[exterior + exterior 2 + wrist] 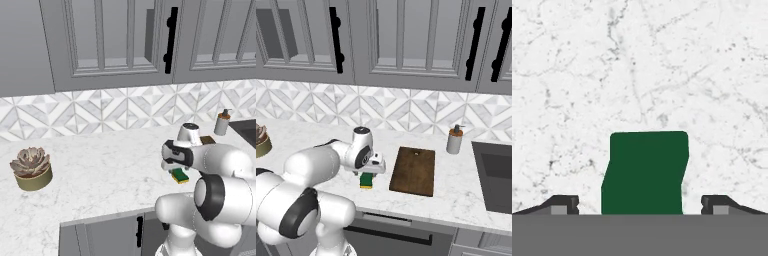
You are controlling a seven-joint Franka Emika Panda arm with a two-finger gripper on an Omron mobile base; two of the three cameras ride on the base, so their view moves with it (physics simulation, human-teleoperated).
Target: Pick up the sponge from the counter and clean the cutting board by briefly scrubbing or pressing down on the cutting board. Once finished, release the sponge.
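Note:
The sponge [366, 181], green on top with a yellow layer below, lies on the white marble counter [456, 195] a short way left of the dark brown cutting board [413, 170]. My gripper [369, 172] hangs straight over the sponge and is open. In the hand view the sponge's green top [646, 172] sits between the two fingertips [564, 202], with a clear gap on each side. From the left base view, the sponge [179, 176] peeks out under the hand [175, 167], and the arm hides most of the cutting board [207, 140].
A soap dispenser [454, 140] stands behind the board's far right corner, next to a dark sink [496, 170]. A potted succulent [31, 168] sits far left on the counter. Tiled backsplash and wall cabinets rise behind.

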